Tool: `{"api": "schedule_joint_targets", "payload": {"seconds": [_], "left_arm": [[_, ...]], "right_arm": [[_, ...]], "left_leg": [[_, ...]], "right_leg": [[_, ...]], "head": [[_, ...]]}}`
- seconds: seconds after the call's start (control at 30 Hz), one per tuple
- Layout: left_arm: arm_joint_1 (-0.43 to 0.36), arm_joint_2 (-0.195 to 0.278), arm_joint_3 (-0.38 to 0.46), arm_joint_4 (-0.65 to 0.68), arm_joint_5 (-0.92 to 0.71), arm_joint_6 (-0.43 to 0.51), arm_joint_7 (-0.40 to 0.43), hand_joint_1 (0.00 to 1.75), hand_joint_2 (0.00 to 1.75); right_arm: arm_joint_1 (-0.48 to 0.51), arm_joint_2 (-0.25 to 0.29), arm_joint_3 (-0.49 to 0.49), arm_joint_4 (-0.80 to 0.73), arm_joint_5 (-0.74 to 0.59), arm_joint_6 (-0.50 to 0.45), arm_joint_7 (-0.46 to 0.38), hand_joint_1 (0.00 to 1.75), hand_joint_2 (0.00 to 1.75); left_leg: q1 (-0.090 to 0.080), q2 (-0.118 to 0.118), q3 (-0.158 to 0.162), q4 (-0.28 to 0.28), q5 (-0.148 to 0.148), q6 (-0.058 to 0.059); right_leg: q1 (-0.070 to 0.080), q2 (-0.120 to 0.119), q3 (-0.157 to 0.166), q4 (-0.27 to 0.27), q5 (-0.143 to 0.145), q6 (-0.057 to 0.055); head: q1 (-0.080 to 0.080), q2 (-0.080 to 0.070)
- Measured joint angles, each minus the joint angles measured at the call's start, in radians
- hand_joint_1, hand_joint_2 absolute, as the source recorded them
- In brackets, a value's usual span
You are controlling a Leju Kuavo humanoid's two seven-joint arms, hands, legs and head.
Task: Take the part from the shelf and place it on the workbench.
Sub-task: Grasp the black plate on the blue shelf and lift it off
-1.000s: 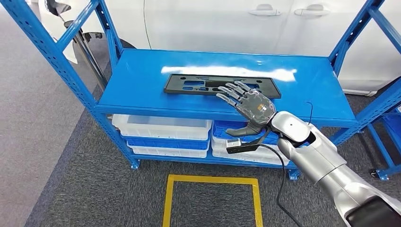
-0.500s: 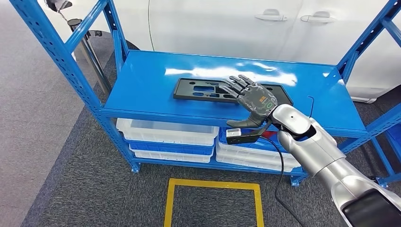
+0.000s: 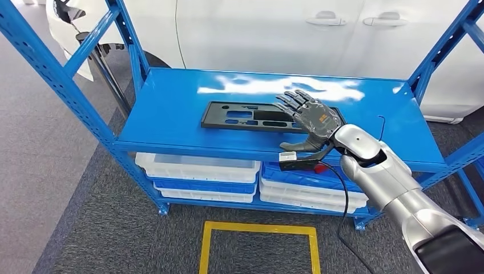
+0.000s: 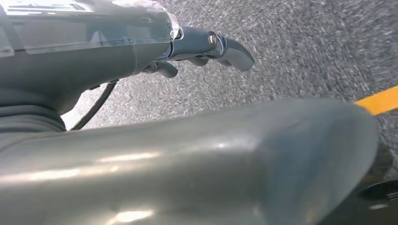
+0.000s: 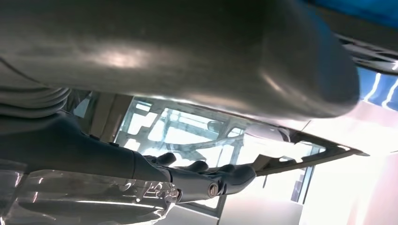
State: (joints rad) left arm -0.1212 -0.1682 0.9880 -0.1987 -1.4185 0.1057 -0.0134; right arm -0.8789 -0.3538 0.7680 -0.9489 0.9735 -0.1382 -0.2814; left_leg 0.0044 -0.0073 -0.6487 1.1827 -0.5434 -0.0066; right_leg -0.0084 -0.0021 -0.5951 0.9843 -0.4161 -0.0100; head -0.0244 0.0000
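Nearest the robot, a yellow taped square [image 3: 257,245] marks the grey carpet [image 3: 85,228] in front of the blue metal shelf unit [image 3: 171,123]. The left hand [image 4: 206,47] hangs over that carpet in the left wrist view, its dark fingers [image 4: 234,49] stretched out open with nothing in them, and a strip of the yellow tape shows at the picture's edge.

The silver right arm [image 3: 394,194] rises from the lower right of the head view, a black cable [image 3: 341,211] hanging from the wrist. The right hand [image 3: 311,120] is over the near-right part of the black plastic part [image 3: 245,116], fingers apart and stretched forward above it, thumb pointing down toward the shelf's front lip. In the right wrist view the fingers [image 5: 225,178] show against the car's window; whether they touch the part I cannot tell, and nothing is clasped.

The part is a long flat panel with several cut-outs, lying flat on the top deck of the shelf, roughly central, its long side parallel to the front edge. On the level beneath sit stacked white and blue plastic bins [image 3: 197,168].

Behind the shelf stands a white car [image 3: 285,34], two door handles [image 3: 321,20] visible
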Motion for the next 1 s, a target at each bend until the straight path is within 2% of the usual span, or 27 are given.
{"api": "schedule_joint_targets", "payload": {"seconds": [0.03,0.07,0.1,0.13,0.17,0.2,0.23,0.27,0.4,0.47,0.53,0.57,0.6,0.63,0.7,0.73,0.77,0.8,0.9,0.93,1.0], "left_arm": [[0.001,0.0,0.0,0.0,0.0,0.0,0.0,0.0,0.0],[0.002,0.0,0.0,0.0,0.0,0.0,0.0,0.0,0.0],[0.002,0.0,0.0,0.0,0.0,0.0,0.0,0.0,0.0],[0.002,0.0,0.0,0.0,0.0,0.0,0.0,0.0,0.0],[0.001,0.001,0.0,0.0,0.0,0.0,0.0,0.0,0.0],[0.0,0.001,0.0,0.0,0.0,0.0,0.0,0.0,0.0],[-0.001,0.001,0.0,0.0,0.0,0.0,0.0,0.0,0.0],[-0.001,0.001,0.0,0.0,0.0,0.001,0.0,0.0,0.0],[-0.001,0.002,0.0,0.0,0.001,0.002,0.001,0.0,0.0],[-0.002,0.002,0.0,0.0,0.002,0.002,0.002,0.0,0.0],[-0.002,0.002,0.0,0.0,0.002,0.002,0.003,0.0,0.0],[-0.001,0.002,0.0,0.0,0.002,0.002,0.004,0.0,0.0],[-0.001,0.002,0.0,0.0,0.002,0.002,0.004,0.0,0.0],[-0.001,0.002,0.0,0.0,0.002,0.002,0.005,0.0,0.0],[-0.001,0.002,0.0,0.0,0.003,0.002,0.005,0.0,0.0],[-0.001,0.001,0.0,0.0,0.004,0.002,0.006,0.0,0.0],[-0.002,0.001,0.0,0.001,0.004,0.002,0.007,0.0,0.0],[-0.002,0.001,0.0,0.001,0.005,0.002,0.008,0.0,0.0],[-0.002,0.001,0.0,0.001,0.007,0.003,0.007,0.0,0.0],[-0.002,0.001,0.0,0.001,0.007,0.003,0.005,0.0,0.0],[-0.002,0.002,0.0,0.001,0.008,0.003,0.003,0.0,0.0]], "right_arm": [[0.001,0.0,0.0,0.001,0.0,0.0,0.0,0.0,0.0],[0.002,0.001,0.0,0.002,0.0,0.0,0.0,0.0,0.0],[0.003,0.001,0.001,0.004,0.0,0.0,0.0,0.0,0.0],[0.004,0.002,0.001,0.004,-0.001,0.0,0.0,0.0,0.0],[0.004,0.002,0.001,0.005,-0.001,0.0,0.001,0.0,0.0],[0.003,0.002,0.001,0.005,-0.002,0.0,0.002,0.0,0.0],[0.003,0.002,0.001,0.005,-0.002,0.0,0.002,0.0,0.0],[0.002,0.002,0.001,0.006,-0.002,0.001,0.003,0.0,0.0],[0.001,0.004,0.0,0.008,-0.003,0.001,0.004,0.0,0.0],[-0.003,0.005,0.0,0.01,-0.003,0.001,0.006,0.0,0.0],[-0.004,0.005,0.0,0.014,-0.003,0.002,0.008,0.0,0.0],[-0.002,0.005,0.0,0.017,-0.003,0.002,0.009,0.0,0.0],[0.0,0.005,0.001,0.02,-0.003,0.002,0.009,0.0,0.0],[0.0,0.006,0.001,0.023,-0.003,0.002,0.01,0.0,0.0],[-0.004,0.006,0.0,0.028,-0.004,0.002,0.011,0.0,0.0],[-0.008,0.007,0.0,0.031,-0.005,0.003,0.011,0.0,0.0],[-0.013,0.008,0.0,0.035,-0.006,0.005,0.012,0.0,0.0],[-0.016,0.01,0.0,0.041,-0.008,0.008,0.013,0.0,0.0],[-0.025,0.015,0.001,0.065,-0.014,0.02,0.016,0.0,0.0],[-0.029,0.019,0.001,0.076,-0.016,0.021,0.016,0.0,0.0],[-0.036,0.026,0.001,0.097,-0.019,0.021,0.015,0.0,0.0]], "left_leg": [[0.002,0.0,-0.039,0.065,-0.02,-0.004],[0.005,0.0,-0.068,0.106,-0.022,-0.006],[0.007,0.001,-0.08,0.11,-0.004,-0.009],[0.009,0.001,-0.072,0.073,0.032,-0.009],[0.01,0.002,-0.046,0.002,0.08,-0.009],[0.009,0.002,-0.016,-0.064,0.113,-0.007],[0.008,0.002,0.008,-0.118,0.133,-0.001],[0.007,0.002,0.023,-0.15,0.138,0.004],[0.005,0.0,0.035,-0.17,0.129,0.031],[0.008,0.0,0.042,-0.178,0.129,0.041],[0.007,0.0,0.045,-0.179,0.125,0.046],[0.006,-0.001,0.046,-0.178,0.123,0.047],[0.006,-0.001,0.048,-0.178,0.12,0.047],[0.006,-0.002,0.052,-0.177,0.117,0.046],[0.005,-0.004,0.061,-0.175,0.109,0.041],[0.004,-0.005,0.063,-0.174,0.106,0.038],[0.002,-0.005,0.064,-0.173,0.103,0.034],[0.001,-0.006,0.063,-0.173,0.101,0.029],[0.0,-0.004,0.062,-0.165,0.089,0.015],[0.0,-0.003,0.052,-0.139,0.072,0.011],[0.002,-0.001,0.002,-0.03,0.017,0.004]], "right_leg": [[0.0,0.0,0.004,0.001,-0.004,-0.001],[0.0,0.0,0.008,0.002,-0.009,-0.002],[0.0,0.0,0.014,0.003,-0.015,-0.001],[-0.001,0.001,0.02,0.006,-0.021,0.001],[-0.001,0.002,0.028,0.009,-0.03,0.004],[0.0,0.002,0.034,0.013,-0.037,0.008],[0.001,0.003,0.037,0.016,-0.044,0.013],[0.002,0.004,0.038,0.018,-0.048,0.019],[-0.001,0.004,0.035,0.027,-0.061,0.04],[-0.004,0.003,-0.004,0.108,-0.104,0.05],[-0.005,0.003,-0.086,0.252,-0.158,0.056],[-0.005,0.003,-0.12,0.301,-0.165,0.058],[-0.005,0.003,-0.137,0.316,-0.151,0.058],[-0.005,0.003,-0.131,0.285,-0.117,0.056],[-0.004,0.003,-0.077,0.146,-0.031,0.048],[-0.002,0.004,-0.05,0.081,-0.005,0.043],[0.001,0.004,-0.033,0.039,0.008,0.038],[0.004,0.004,-0.026,0.022,0.007,0.033],[0.0,0.003,-0.019,0.013,0.005,0.019],[-0.003,0.002,-0.016,0.009,0.006,0.013],[-0.005,0.0,-0.011,0.006,0.004,0.005]], "head": [[0.0,0.0],[0.0,0.0],[0.0,0.0],[0.0,0.0],[0.0,0.0],[0.0,0.0],[0.0,0.0],[0.0,0.0],[0.0,0.0],[0.0,0.0],[0.0,0.0],[0.0,0.0],[0.0,0.0],[0.0,0.0],[0.0,0.0],[0.0,0.0],[0.0,0.0],[0.0,0.0],[0.0,0.0],[0.0,0.0],[0.0,0.0]]}}
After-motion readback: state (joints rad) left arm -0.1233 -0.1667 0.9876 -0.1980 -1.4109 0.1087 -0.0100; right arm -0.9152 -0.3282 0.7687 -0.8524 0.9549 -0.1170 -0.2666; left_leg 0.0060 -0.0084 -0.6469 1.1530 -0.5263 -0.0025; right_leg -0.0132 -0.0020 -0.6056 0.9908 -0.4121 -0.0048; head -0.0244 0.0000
